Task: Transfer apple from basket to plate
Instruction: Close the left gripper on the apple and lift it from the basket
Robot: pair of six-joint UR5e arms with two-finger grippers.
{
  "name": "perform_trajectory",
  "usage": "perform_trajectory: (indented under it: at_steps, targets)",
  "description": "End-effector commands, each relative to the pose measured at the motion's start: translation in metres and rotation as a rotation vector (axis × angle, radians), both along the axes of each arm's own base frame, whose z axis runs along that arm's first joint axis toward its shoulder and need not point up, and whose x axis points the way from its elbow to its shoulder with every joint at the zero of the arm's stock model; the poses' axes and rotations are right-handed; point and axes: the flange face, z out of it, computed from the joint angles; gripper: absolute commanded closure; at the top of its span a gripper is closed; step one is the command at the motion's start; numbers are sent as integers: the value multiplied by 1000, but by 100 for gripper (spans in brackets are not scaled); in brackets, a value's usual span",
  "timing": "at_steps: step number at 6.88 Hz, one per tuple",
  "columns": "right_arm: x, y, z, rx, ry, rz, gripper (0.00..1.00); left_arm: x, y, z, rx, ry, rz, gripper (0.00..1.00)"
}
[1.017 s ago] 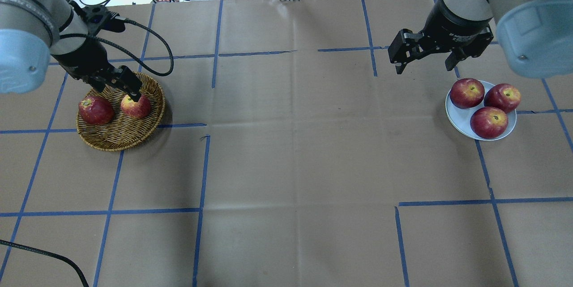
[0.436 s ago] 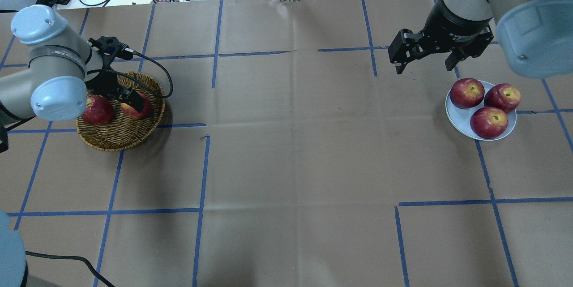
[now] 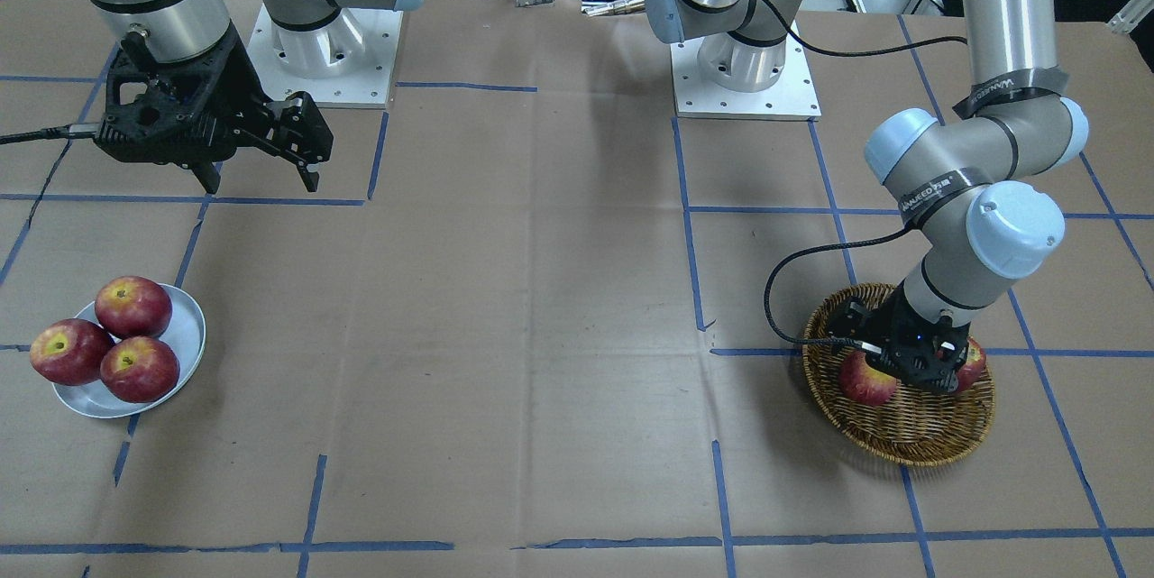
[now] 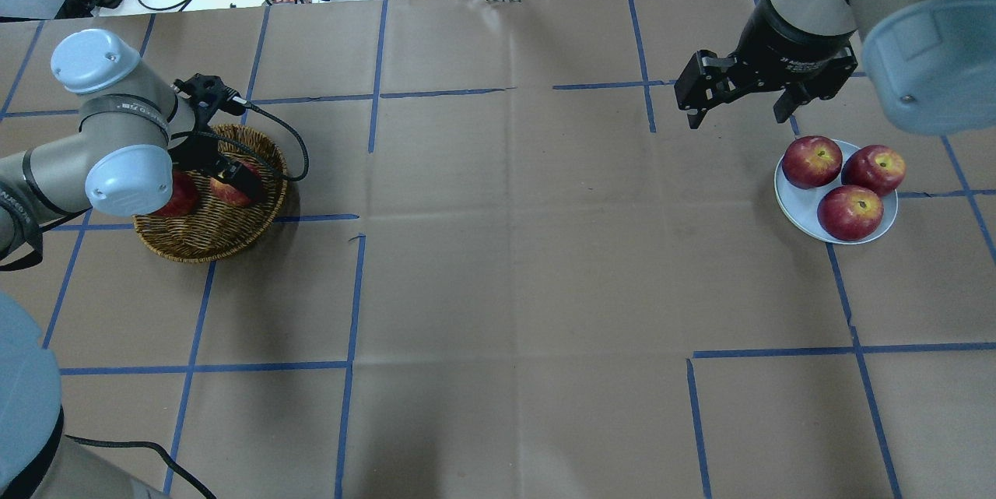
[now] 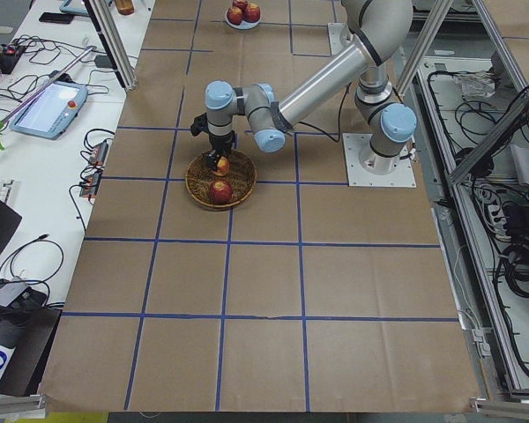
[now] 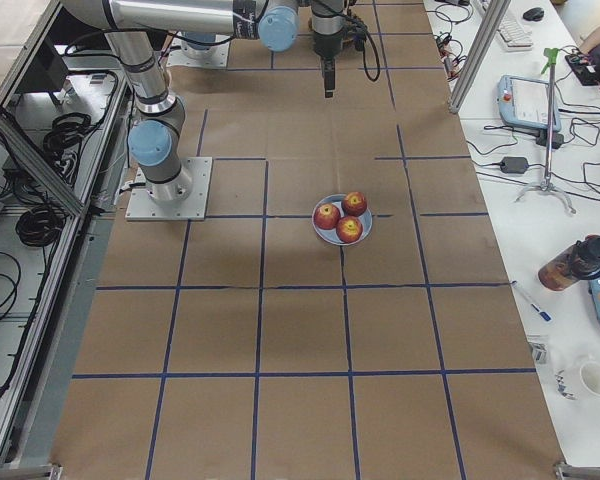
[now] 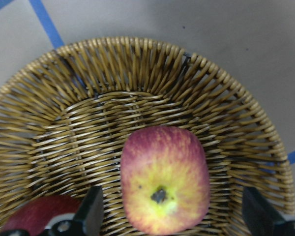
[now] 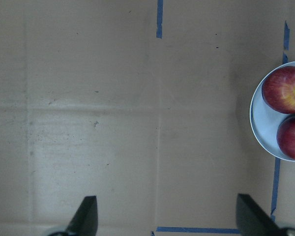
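Inspecting the exterior front-facing view: the round woven wicker basket (image 3: 902,454) sits at 4 o'clock on the brown-papered desk (image 3: 541,334). The left pincer (image 3: 888,369) is down inside it, over the red apple with the broad yellow-orange blush (image 3: 861,384), which lies toward the basket's 9 o'clock. A darker, evenly red apple (image 3: 975,363) shows at 3 o'clock, half hidden by the wrist. The small glossy grey-blue plate (image 3: 187,336) lies at 8 o'clock and carries three red apples (image 3: 133,307). The right pincer (image 3: 261,181) hangs at 10 o'clock, spread wide and empty.

Overhead exterior view: basket at 9 o'clock, plate at 3 o'clock, well apart. The left forearm covers much of the basket's contents.

Exterior left and right views: too small to add detail.

Left wrist view: the blushed apple rests stem hollow up, centred between the fingertips, which stand at its 9 and 3 o'clock with a gap on each side. The left pincer is spread and grips nothing yet. The darker apple sits at 7 o'clock, just beside one fingertip.

Right wrist view: fingertips wide apart over bare paper, plate edge at 3 o'clock.

Assessment: the apple is likely firm, moderately heavy, smooth-skinned and somewhat slippery, and it bruises under hard pressure. It is best taken across its widest girth, with moderate force.
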Motion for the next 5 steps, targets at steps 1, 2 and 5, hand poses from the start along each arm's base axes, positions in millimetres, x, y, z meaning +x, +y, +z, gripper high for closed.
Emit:
perform_trajectory:
  at_steps: [1,2,5]
  targets:
    - [0,0,0,0,0,0,0,2,-3,-10,16,-1,-1,22]
    - [0,0,0,0,0,-1,0,2,-4,-19,29,5,-1,24]
    - [0,0,0,-3,0,0,0,3,-7,-13,16,-1,2,51]
